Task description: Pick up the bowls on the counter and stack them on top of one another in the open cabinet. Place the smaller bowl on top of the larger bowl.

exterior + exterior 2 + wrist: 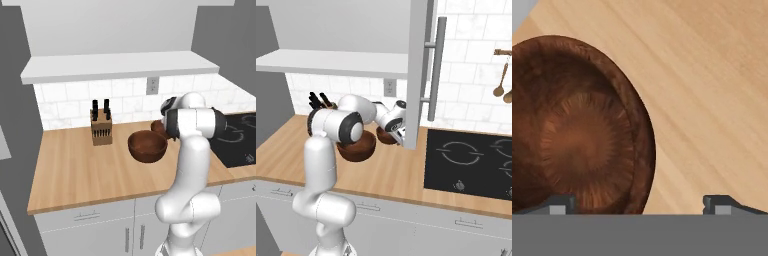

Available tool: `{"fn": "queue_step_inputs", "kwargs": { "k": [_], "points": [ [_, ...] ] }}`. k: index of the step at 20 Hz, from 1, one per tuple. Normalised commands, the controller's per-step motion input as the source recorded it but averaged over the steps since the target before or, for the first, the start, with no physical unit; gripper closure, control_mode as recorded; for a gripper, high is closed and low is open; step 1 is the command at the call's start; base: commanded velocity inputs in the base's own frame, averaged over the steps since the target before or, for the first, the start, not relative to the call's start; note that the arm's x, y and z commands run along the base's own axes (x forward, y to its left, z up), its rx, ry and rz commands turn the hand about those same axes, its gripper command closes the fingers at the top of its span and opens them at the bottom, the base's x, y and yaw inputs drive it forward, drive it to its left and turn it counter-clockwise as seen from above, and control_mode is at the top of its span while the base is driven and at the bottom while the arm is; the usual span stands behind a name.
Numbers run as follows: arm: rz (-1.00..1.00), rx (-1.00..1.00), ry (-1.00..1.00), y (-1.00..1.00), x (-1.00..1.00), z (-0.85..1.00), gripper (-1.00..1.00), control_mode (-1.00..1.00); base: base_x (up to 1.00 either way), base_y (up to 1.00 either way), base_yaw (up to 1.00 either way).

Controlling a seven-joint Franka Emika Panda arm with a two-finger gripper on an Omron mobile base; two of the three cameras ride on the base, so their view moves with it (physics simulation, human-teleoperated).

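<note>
Light tan wood-grain surface (712,75) lies beneath the spread, empty end effector (639,202), one fingertip inside the small dark reddish-brown wooden bowl (577,130) and one outside, so pickup is judged underway, calling for descent and closure on the rim.

Two brown wooden bowls sat on the worktop: one large bowl (147,146) and one small bowl (159,127). There was one knife block (101,130), one wall socket (152,85), and two wooden spoons (499,87) hung on the wall.
</note>
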Motion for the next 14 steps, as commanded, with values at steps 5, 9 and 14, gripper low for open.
{"fn": "queue_step_inputs", "kwargs": {
  "k": [5, 9, 14],
  "points": [
    [-0.03, 0.00, 0.00, 0.00, 0.22, -0.13, -1.00, -1.00, 0.00, 0.00, 0.00],
    [-0.01, 0.00, 0.00, 0.00, 0.09, -0.11, 1.00, -1.00, 0.00, 0.00, 0.00],
    [0.00, 0.00, 0.00, 0.00, 0.00, 0.00, 1.00, -1.00, 0.00, 0.00, 0.00]
  ]
}}
